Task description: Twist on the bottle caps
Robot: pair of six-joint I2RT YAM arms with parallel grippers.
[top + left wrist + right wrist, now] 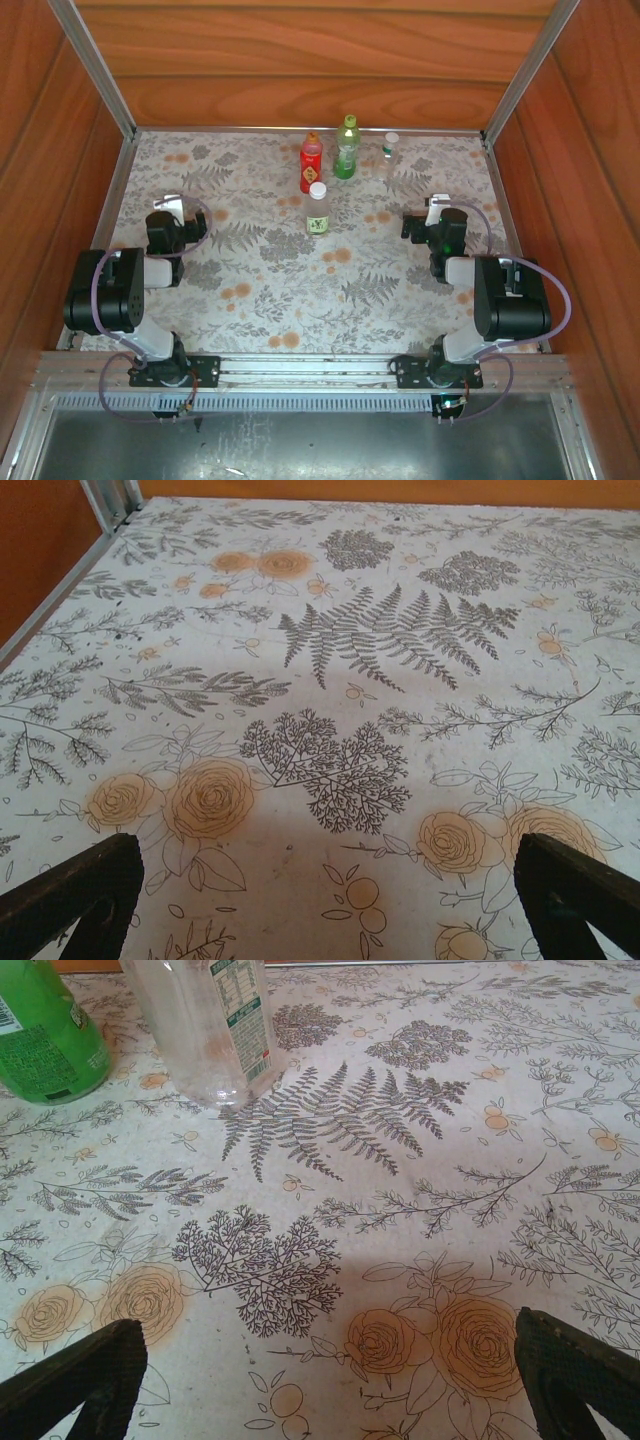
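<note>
1. Top external view: the left arm rises from its base at 7 o'clock, folds back at the elbow and reaches toward 12 o'clock. This puts the left gripper low over the table at 9 o'clock.
2. The right arm is posed the same way from 5 o'clock, with the right gripper at 3 o'clock.
3. Left wrist view: the left gripper has its black fingers spread wide, with nothing between them but the white floral-printed tablecloth.
4. Right wrist view: the right gripper is likewise spread wide and empty.
5. Four small plastic bottles stand upright in a cluster at 12 o'clock on the table.
   - The red bottle with a yellow mark is one of them.
   - The green bottle is just at the red one's 2 o'clock.
   - The clear bottle stands at the green one's 3 o'clock.
   - The clear bottle with a green label stands at the red one's 6 o'clock.
6. Four round screw caps are there, one on top of each bottle.
   - The orange-red cap is on the red bottle.
   - The yellow-green cap is on the green bottle.
   - One white cap is on the clear bottle.
   - A second white cap is on the labelled one.
   - How tightly they sit cannot be told.
7. Both grippers are well apart from the bottles.
</note>
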